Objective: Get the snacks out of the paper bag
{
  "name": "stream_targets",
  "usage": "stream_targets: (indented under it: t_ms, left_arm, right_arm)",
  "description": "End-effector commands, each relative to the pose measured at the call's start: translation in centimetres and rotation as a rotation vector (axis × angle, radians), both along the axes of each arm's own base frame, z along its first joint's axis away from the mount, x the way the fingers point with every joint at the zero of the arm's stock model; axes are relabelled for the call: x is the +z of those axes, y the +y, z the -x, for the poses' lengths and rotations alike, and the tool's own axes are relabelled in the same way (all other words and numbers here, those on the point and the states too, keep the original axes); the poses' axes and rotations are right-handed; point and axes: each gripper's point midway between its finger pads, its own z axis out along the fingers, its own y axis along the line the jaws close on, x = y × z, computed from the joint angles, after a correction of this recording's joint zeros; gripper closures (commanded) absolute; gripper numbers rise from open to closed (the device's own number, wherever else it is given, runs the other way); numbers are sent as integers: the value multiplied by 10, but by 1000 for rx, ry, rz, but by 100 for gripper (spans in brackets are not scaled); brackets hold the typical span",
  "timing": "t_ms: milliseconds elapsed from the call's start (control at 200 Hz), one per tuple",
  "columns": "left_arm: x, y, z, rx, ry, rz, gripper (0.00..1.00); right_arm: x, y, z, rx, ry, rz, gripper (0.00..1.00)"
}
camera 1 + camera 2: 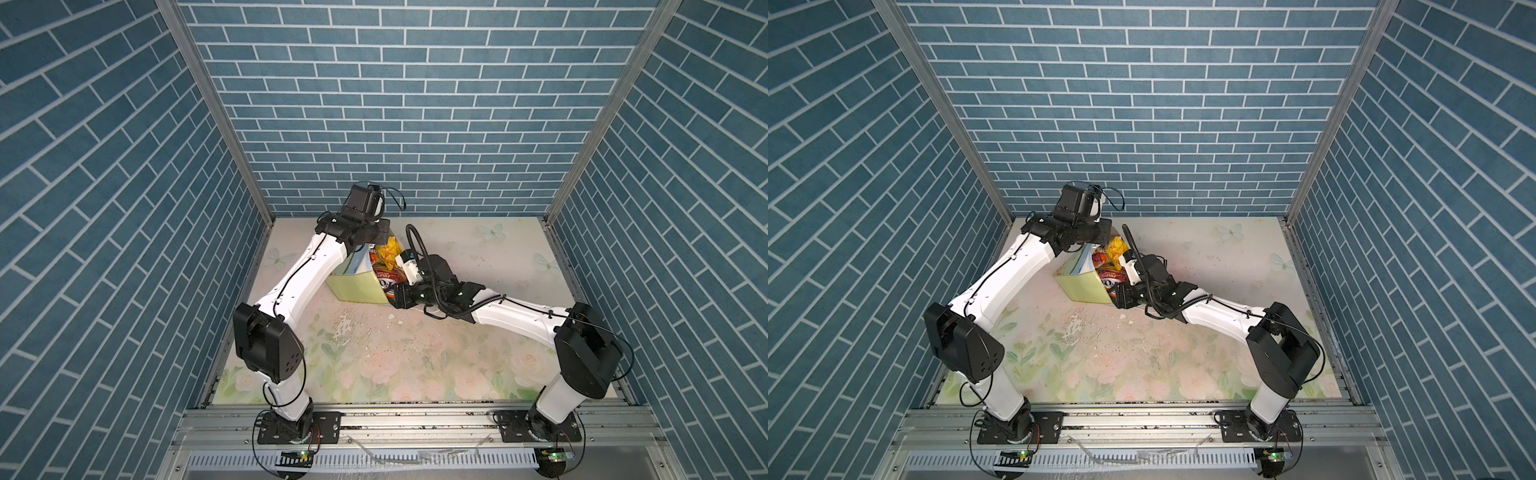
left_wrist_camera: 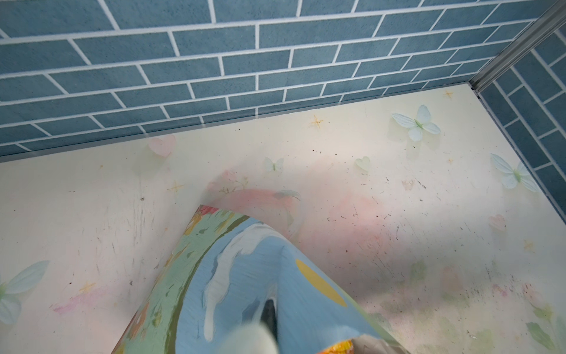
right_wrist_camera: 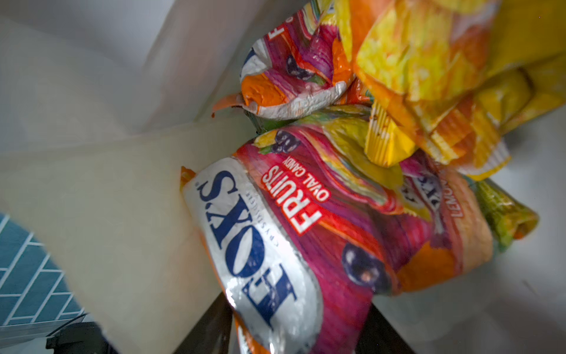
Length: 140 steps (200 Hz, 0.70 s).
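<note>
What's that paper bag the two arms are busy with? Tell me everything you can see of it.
The paper bag is a stiff-looking gift bag: pale yellow-green narrow sides, broad faces painted with blue sky, white cloud and flowers, white inside. It looks tipped over on the floral table, with crinkly snacks crowding its mouth. The left tool, shut, seems to pinch its upper wall; the right tool reaches into the mouth.

Both top views are looking down from high in front, sharing the whole table. Left wrist is facing across the paper bag; right wrist is sitting close on snacks.
</note>
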Motion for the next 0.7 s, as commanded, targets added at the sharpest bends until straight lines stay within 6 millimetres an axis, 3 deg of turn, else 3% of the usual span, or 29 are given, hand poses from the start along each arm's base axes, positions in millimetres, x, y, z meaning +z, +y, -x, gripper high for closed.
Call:
stream_targets:
  t_ms: [0, 460, 695]
  left_arm:
    - [42, -15, -4, -27, -125, 89, 100]
    - [37, -12, 0, -24, -118, 73, 100]
    - [37, -11, 0, -22, -120, 68, 100]
  right_arm:
    - [14, 6, -7, -16, -8, -50, 44]
    - [19, 2, -11, -38, -34, -43, 88]
    - [23, -3, -13, -46, -68, -11, 94]
